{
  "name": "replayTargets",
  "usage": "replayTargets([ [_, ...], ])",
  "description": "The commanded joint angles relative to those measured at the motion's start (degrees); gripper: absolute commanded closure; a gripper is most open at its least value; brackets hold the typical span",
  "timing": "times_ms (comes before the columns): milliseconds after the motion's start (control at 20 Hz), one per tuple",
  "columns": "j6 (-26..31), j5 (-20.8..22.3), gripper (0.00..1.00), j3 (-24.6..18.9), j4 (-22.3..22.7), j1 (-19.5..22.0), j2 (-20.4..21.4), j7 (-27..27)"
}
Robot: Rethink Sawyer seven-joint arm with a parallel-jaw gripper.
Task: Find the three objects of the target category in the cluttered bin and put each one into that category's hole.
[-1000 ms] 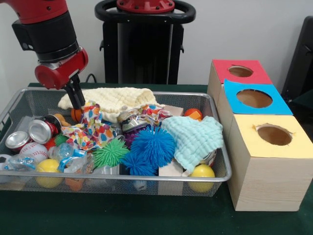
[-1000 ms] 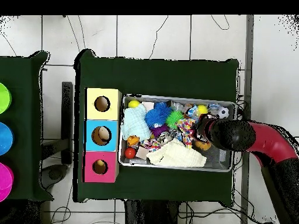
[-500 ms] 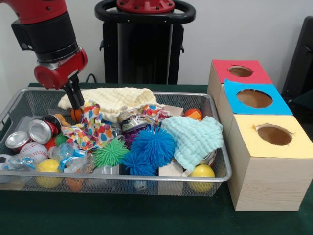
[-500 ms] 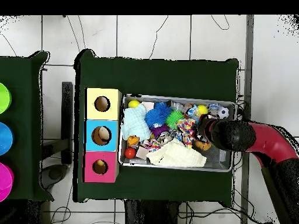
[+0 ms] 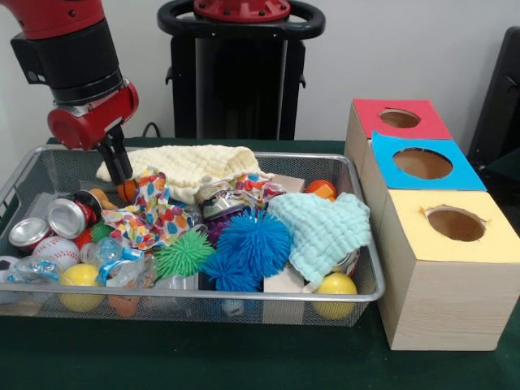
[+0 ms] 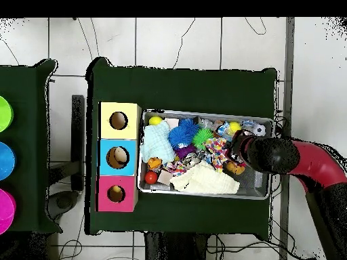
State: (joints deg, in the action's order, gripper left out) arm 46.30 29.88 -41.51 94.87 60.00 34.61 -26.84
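an orange ball [image 5: 126, 191] lies at the upper left of the wire bin [image 5: 357, 213], half hidden behind patterned cloth [image 5: 150, 213]. the end effector [image 5: 119, 172] hangs just above it, fingers pressed close together. overhead, this spot shows just beside the end effector.

Bright, even indoor light, no harsh shadows. Soft shade only under the wire bin [image 5: 357, 297] and beside the yellow-topped box [image 5: 455, 268]. Small glare on the cans [image 5: 49, 223]. Front view pretty crisp; overhead view softer, fine detail lost.
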Motion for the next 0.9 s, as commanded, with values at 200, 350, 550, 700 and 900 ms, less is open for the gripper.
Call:
replayTargets([
  [200, 2.63, 1.49, 1.00, -0.54, -3.99, -0.79, -1.61, 3.08],
  [350, 2.91, 1.51, 1.00, -0.42, -3.97, -0.89, -1.51, 3.00],
  [550, 3.39, 1.47, 1.00, -0.07, -4.04, -0.98, -1.42, 2.67],
  [700, 3.28, 1.45, 1.00, 0.31, -3.56, -1.00, -0.96, 1.87],
  [900, 1.63, 1.40, 1.00, 4.03, -1.35, -0.90, 1.01, -4.98],
])
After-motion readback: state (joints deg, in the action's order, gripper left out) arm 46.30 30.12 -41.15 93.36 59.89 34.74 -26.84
